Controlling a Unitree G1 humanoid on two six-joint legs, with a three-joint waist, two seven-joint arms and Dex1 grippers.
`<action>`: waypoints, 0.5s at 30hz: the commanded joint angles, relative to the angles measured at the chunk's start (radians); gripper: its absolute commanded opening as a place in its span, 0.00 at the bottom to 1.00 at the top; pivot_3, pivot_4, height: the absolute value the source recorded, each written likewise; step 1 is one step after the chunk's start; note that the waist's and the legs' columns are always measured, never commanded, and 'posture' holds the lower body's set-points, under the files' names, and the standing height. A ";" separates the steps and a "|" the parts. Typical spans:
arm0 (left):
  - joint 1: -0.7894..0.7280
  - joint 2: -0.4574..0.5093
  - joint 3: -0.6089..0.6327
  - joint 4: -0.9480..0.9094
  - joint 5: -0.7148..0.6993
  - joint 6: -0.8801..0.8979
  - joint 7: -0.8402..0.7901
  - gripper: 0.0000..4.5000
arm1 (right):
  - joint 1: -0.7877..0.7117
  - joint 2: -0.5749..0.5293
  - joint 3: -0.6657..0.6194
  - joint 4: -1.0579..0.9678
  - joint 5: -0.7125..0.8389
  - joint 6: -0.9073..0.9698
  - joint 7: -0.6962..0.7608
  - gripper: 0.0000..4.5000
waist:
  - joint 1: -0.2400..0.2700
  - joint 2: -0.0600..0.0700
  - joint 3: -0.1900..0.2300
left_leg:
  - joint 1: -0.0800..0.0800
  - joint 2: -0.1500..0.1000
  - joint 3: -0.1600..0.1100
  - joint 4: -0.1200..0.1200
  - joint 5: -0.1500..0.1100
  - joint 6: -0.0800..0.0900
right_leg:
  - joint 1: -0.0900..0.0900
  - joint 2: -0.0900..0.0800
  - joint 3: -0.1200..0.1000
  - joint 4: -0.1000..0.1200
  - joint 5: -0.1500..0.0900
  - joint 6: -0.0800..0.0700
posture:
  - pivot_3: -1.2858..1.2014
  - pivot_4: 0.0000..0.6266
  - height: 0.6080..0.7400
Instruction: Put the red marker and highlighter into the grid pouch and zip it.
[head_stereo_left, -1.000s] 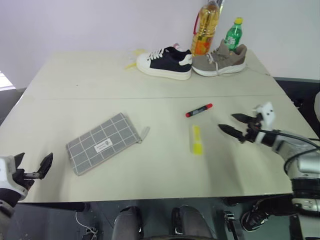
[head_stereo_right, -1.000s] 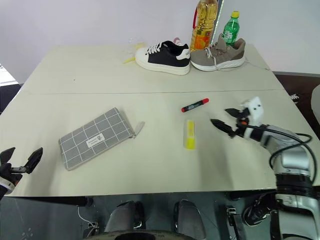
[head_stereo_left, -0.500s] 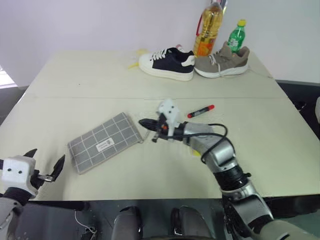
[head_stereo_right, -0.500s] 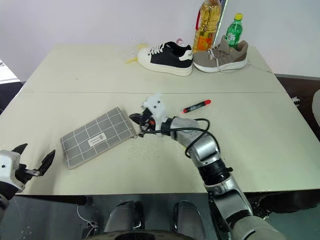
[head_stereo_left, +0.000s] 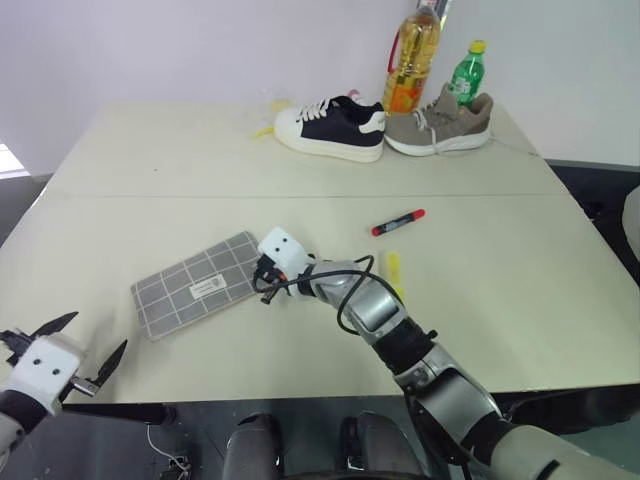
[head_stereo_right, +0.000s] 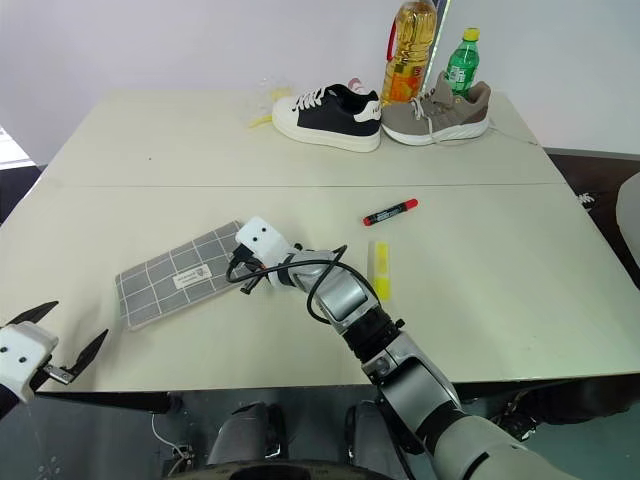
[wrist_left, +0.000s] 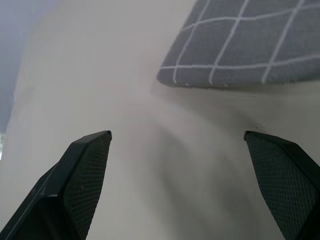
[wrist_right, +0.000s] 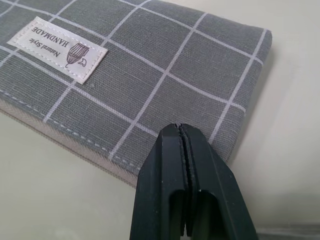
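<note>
So nearest, the left claw (head_stereo_left: 62, 352) hangs wide open over the cream table (head_stereo_left: 520, 300) top. The right claw (wrist_right: 182, 150), pinched shut, sits at the grid pouch (head_stereo_left: 195, 285) corner. Highlighter (head_stereo_right: 379, 270) and red marker (head_stereo_left: 398, 221) lie mid-table; sneakers (head_stereo_left: 330, 125) and bottles (head_stereo_left: 413, 55) stand by the white wall (head_stereo_left: 150, 50).

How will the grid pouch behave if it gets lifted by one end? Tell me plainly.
The grid pouch lies flat and thin on the table, so it is probably light and nearly empty. It looks like soft woven fabric with stitched edges, so it would likely sag rather than stay stiff. The cloth probably grips well and should not roll, though it may slide if pushed.
</note>
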 joint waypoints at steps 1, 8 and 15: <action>-0.013 0.061 -0.027 0.059 0.090 -0.152 0.001 1.00 | -0.003 0.011 -0.002 0.022 -0.013 0.013 0.009 0.01 | -0.001 0.000 0.000 | 0.000 0.000 0.000 0.000 0.000 -0.001 | 0.000 0.000 0.000 0.000 0.000 0.000 | 0.52 0.24 0.74; -0.185 0.180 -0.166 0.236 0.280 -0.428 0.080 1.00 | -0.003 0.022 -0.001 0.036 -0.025 0.001 0.020 0.01 | 0.001 0.000 0.000 | 0.000 0.000 0.001 0.000 0.000 0.000 | -0.001 -0.002 0.000 0.002 0.000 0.000 | 0.52 0.24 0.74; -0.366 0.248 -0.313 0.470 0.319 -0.664 0.126 0.88 | 0.000 0.021 -0.009 0.038 -0.040 -0.011 0.021 0.00 | 0.001 0.001 0.000 | 0.001 0.000 0.004 0.000 0.000 0.001 | -0.003 -0.002 -0.001 0.007 0.002 0.003 | 0.52 0.24 0.74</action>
